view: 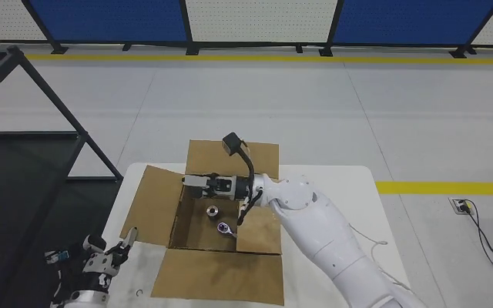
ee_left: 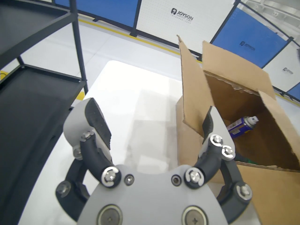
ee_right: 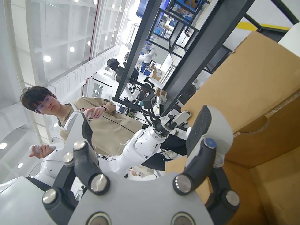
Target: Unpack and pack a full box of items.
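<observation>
An open cardboard box (view: 264, 229) stands on the white table (view: 339, 185) with its flaps spread out. On its floor lie a small metal cylinder (view: 211, 211) and a blue spray can (view: 223, 228); the spray can (ee_left: 241, 125) lies on its side. My right gripper (view: 191, 183) is over the box's far left corner, open and holding nothing. In its own view the right gripper (ee_right: 143, 127) has a cardboard wall (ee_right: 253, 94) beside one finger. My left gripper (view: 114, 245) hovers open near the table's front left corner, apart from the box. The left gripper (ee_left: 154, 122) has nothing between its fingers.
A black metal shelf rack (view: 38, 154) stands just left of the table, and the rack (ee_left: 35, 94) lies close beside my left gripper. Something green (ee_left: 248, 161) lies low inside the box. Bare table (ee_left: 131, 99) stretches between the rack and the box.
</observation>
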You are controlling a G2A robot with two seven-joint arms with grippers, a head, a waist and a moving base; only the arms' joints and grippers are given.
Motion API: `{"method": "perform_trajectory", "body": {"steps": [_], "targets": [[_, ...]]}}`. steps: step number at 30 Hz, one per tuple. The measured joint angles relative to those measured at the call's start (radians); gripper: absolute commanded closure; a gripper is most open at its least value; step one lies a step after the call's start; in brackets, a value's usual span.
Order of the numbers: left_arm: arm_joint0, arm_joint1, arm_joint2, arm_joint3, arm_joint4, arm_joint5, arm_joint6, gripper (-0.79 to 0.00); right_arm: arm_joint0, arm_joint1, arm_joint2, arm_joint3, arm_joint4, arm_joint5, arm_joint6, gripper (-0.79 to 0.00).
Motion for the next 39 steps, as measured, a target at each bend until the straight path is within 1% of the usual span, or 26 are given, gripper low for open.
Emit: {"method": "perform_trajectory", "body": {"steps": [2,4,8,11,15,20,22,28,31,34,35,37,39], "targets": [[-0.013,0.001,0.005,0.033,0.022,0.002,-0.018,-0.785,-0.035,0.021,0.037,-0.052,-0.028,0.011,-0.009,-0.785],[-0.021,0.003,0.011,0.052,0.044,-0.017,-0.035,-0.785,-0.068,0.038,0.069,-0.103,-0.050,0.024,-0.016,-0.785],[-0.020,0.009,0.032,0.070,0.128,-0.087,-0.051,-0.785,-0.152,0.074,0.143,-0.228,-0.097,0.064,-0.026,-0.785],[-0.015,0.012,0.045,0.074,0.190,-0.122,-0.064,-0.785,-0.209,0.094,0.186,-0.313,-0.122,0.095,-0.026,-0.785],[-0.009,0.015,0.061,0.081,0.269,-0.139,-0.056,-0.785,-0.271,0.113,0.226,-0.399,-0.142,0.125,-0.020,-0.785],[0.000,0.016,0.066,0.075,0.297,-0.157,-0.043,-0.785,-0.321,0.128,0.254,-0.467,-0.151,0.145,-0.015,-0.785],[0.004,0.017,0.046,0.066,0.278,-0.152,-0.031,-0.785,-0.333,0.133,0.262,-0.486,-0.154,0.149,-0.014,-0.785],[0.038,0.022,-0.086,-0.007,0.161,-0.156,-0.032,-0.785,-0.377,0.148,0.290,-0.544,-0.167,0.154,-0.015,-0.785],[0.061,0.023,-0.148,-0.059,0.110,-0.154,-0.011,-0.785,-0.398,0.155,0.307,-0.564,-0.169,0.153,-0.017,-0.785],[0.086,0.021,-0.201,-0.135,0.050,-0.150,0.031,-0.785,-0.422,0.164,0.329,-0.589,-0.171,0.148,-0.019,-0.785],[0.096,0.019,-0.221,-0.172,0.019,-0.151,0.044,-0.785,-0.432,0.168,0.340,-0.599,-0.172,0.145,-0.019,-0.785],[0.109,0.018,-0.250,-0.234,-0.033,-0.161,0.049,-0.785,-0.449,0.174,0.357,-0.615,-0.174,0.143,-0.020,-0.785],[0.116,0.017,-0.274,-0.304,-0.102,-0.183,0.028,-0.785,-0.471,0.181,0.378,-0.631,-0.173,0.140,-0.023,-0.785]]}}
